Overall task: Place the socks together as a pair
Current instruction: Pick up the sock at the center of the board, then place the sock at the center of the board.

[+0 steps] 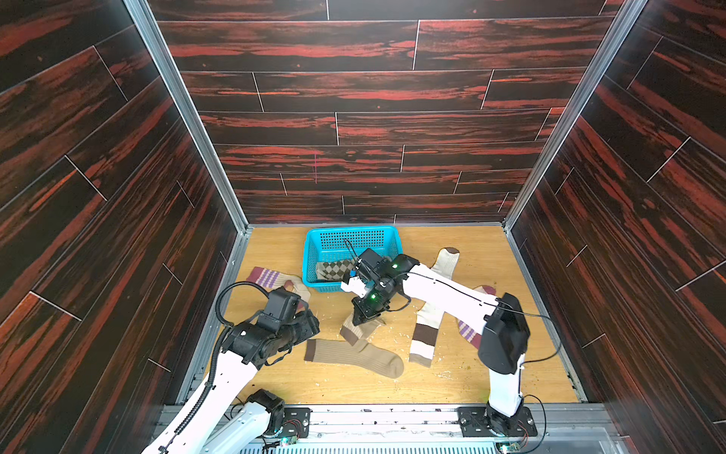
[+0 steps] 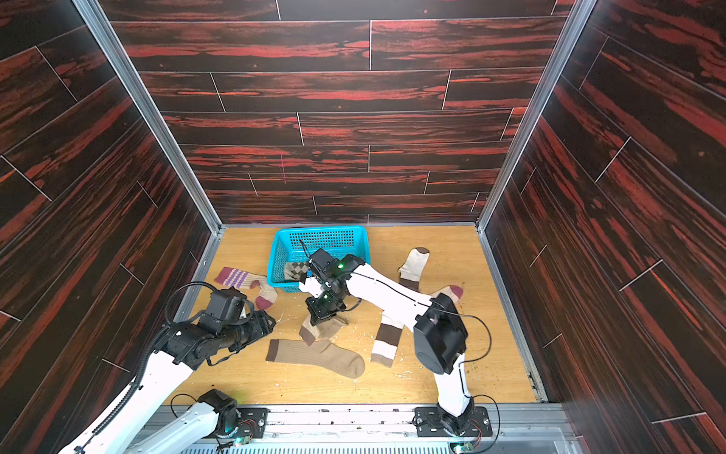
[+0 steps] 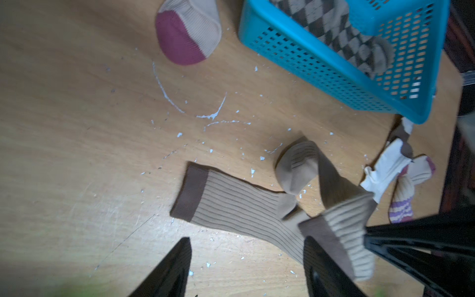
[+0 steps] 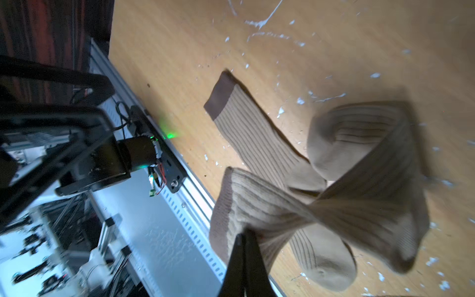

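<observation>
I am pinching one ribbed tan sock [image 4: 359,205] with my right gripper [image 4: 244,236]. The jaws are closed tight on the fabric near its cuff, so the sock is hanging twisted and crumpled, and its toe end seems to be resting on the table [image 1: 451,377]. The second ribbed tan sock [image 1: 353,353] is lying flat just beside and partly under it, with the brown cuff pointing to my left side. My left gripper [image 3: 248,240] is hovering near this cuff with the jaws wide apart, holding nothing. At the back an argyle sock [image 1: 334,269] is lying inside the blue basket [image 1: 312,255]. A brown-banded sock [image 1: 424,334] is lying on my right side, and a purple-striped sock [image 1: 271,277] is lying left of the basket.
</observation>
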Controlling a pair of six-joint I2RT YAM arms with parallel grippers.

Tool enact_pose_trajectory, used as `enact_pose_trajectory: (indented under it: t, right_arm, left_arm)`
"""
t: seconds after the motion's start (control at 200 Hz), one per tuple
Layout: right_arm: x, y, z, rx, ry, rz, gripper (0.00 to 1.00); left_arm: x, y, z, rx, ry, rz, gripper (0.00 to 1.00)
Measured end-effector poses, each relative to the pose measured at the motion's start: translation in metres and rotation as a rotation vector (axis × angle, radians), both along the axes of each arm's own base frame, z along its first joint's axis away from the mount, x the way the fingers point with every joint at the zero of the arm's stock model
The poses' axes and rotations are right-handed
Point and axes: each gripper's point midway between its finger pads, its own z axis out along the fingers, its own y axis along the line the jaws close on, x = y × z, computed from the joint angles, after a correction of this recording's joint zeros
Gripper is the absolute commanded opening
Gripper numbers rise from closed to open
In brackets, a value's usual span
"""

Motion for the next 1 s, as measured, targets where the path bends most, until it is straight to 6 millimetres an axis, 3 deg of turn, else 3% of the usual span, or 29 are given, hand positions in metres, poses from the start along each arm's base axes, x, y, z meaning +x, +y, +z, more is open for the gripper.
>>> enact_pose_trajectory:
  t: [0.2, 0.306, 0.446, 0.581, 0.706, 0.872, 0.947, 1.002]
  right_arm:
    - [-0.007, 0.006, -0.003, 0.025, 0.104, 0.036, 0.0]
    - [0.0, 0.008, 0.0, 0.034, 0.139, 0.054, 0.0]
    - [0.011, 0.015, -0.003, 0.065, 0.178, 0.063, 0.0]
    - [0.004, 0.02, -0.012, 0.06, 0.234, 0.083, 0.0]
    - [-0.006, 0.042, -0.013, 0.083, 0.257, 0.121, 0.0]
    - [-0.001, 0.076, -0.01, 0.145, 0.25, 0.147, 0.0]
    - [0.003, 0.085, -0.015, 0.157, 0.261, 0.142, 0.09]
    - [0.006, 0.088, -0.021, 0.152, 0.272, 0.134, 0.23]
  left_arm:
    - [-0.003, -0.018, 0.011, 0.0, -0.089, -0.134, 0.7]
    - [-0.006, -0.026, 0.022, 0.038, -0.173, -0.215, 0.7]
    - [-0.004, -0.019, 0.029, 0.1, -0.234, -0.218, 0.7]
    - [-0.001, -0.012, 0.03, 0.13, -0.249, -0.188, 0.69]
    - [-0.003, -0.006, 0.024, 0.144, -0.238, -0.165, 0.69]
    - [-0.007, -0.003, 0.013, 0.133, -0.194, -0.126, 0.68]
    - [-0.011, 0.002, 0.002, 0.127, -0.157, -0.087, 0.68]
    - [-0.016, 0.006, -0.005, 0.128, -0.132, -0.056, 0.68]
